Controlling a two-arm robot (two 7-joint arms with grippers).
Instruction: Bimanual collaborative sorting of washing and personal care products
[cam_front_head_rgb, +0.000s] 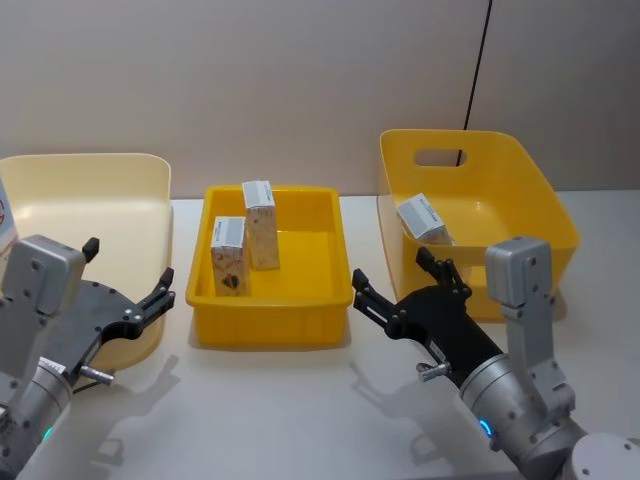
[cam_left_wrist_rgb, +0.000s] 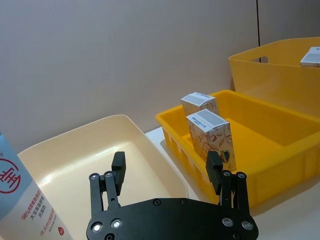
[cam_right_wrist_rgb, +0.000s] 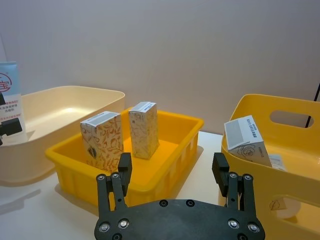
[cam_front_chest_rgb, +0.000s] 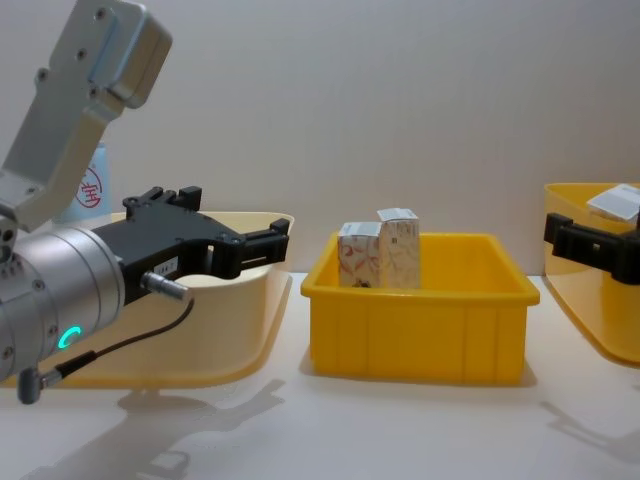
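Risk of toppling: two cartons (cam_front_head_rgb: 245, 240) upright, close together, in middle tray (cam_front_head_rgb: 270, 325); left end effector (cam_front_head_rgb: 130, 290) and right end effector (cam_front_head_rgb: 400, 290) spread wide, empty, could nudge neighbour.

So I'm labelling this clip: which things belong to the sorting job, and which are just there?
Part of the job:
- two upright cartons in the middle yellow tray
- tilted carton in the yellow tub
- light-blue tube by the cream tub

Just there:
- table
- back wall
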